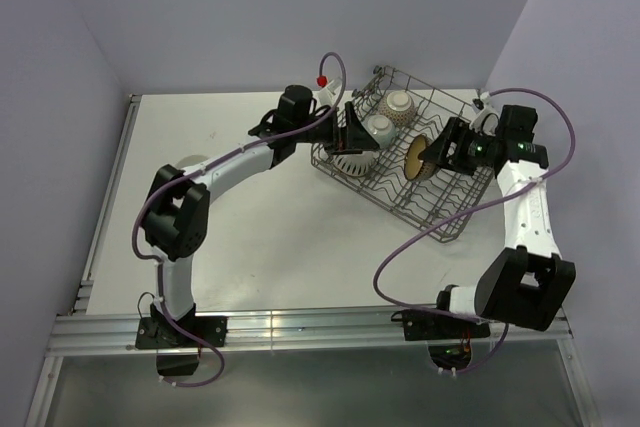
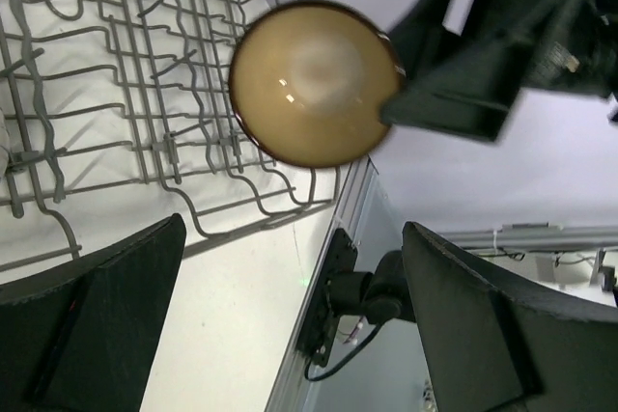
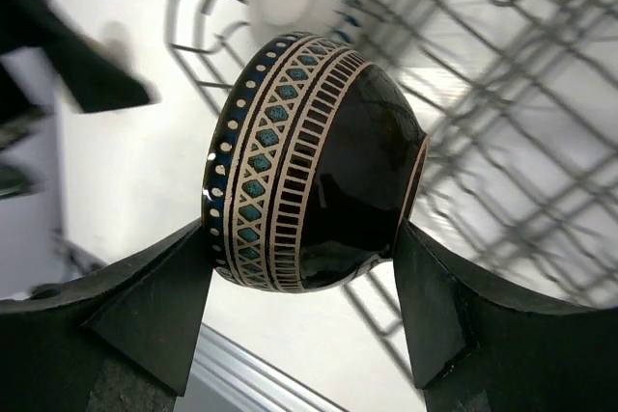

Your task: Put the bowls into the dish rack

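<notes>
The right gripper point(image 3: 304, 272) clamps the dark bowl point(image 3: 319, 161) on edge over the rack point(image 1: 395, 209), right of centre. The left gripper point(image 2: 290, 315) stands wide open at the rack's left rim.

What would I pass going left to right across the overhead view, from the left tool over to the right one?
Left tool, open → pale bowl → tan-inside bowl → right tool, gripping that bowl.
</notes>
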